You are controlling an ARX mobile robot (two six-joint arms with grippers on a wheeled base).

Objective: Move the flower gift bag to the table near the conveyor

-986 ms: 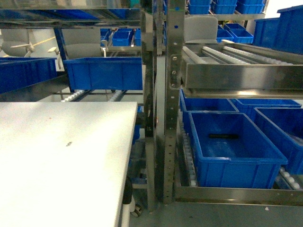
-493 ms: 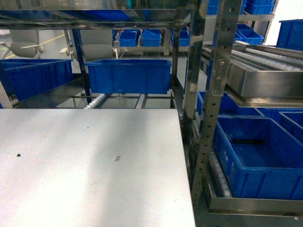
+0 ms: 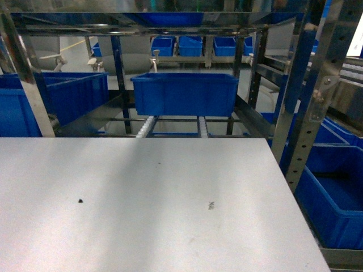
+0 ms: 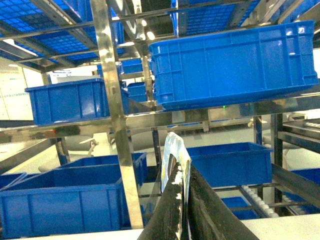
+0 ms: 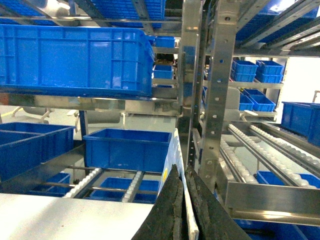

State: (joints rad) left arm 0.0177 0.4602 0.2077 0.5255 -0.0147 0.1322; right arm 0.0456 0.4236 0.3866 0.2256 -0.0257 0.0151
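Note:
The flower gift bag (image 4: 172, 145) shows edge-on in both wrist views, a thin pale-blue sheet with a yellow spot. My left gripper (image 4: 183, 164) is shut on its edge. In the right wrist view the flower gift bag (image 5: 172, 151) sticks up between the dark fingers of my right gripper (image 5: 181, 167), which is shut on it too. The white table (image 3: 142, 215) fills the head view's foreground; neither gripper nor the bag shows there. Behind the table's far edge stands the conveyor (image 3: 144, 126), its white rollers in steel frames. The table (image 5: 60, 217) lies below and left of the right gripper.
A blue bin (image 3: 184, 93) sits on the roller tracks behind the table, with more bins to the left (image 3: 68, 96). Steel rack posts (image 3: 306, 113) rise at the table's right edge, above a lower blue bin (image 3: 334, 198). More roller tracks (image 5: 240, 165) slope at right.
The head view has swung so the table, first at the left, now spans the foreground. The rack posts and lower blue bin slid to the right edge.

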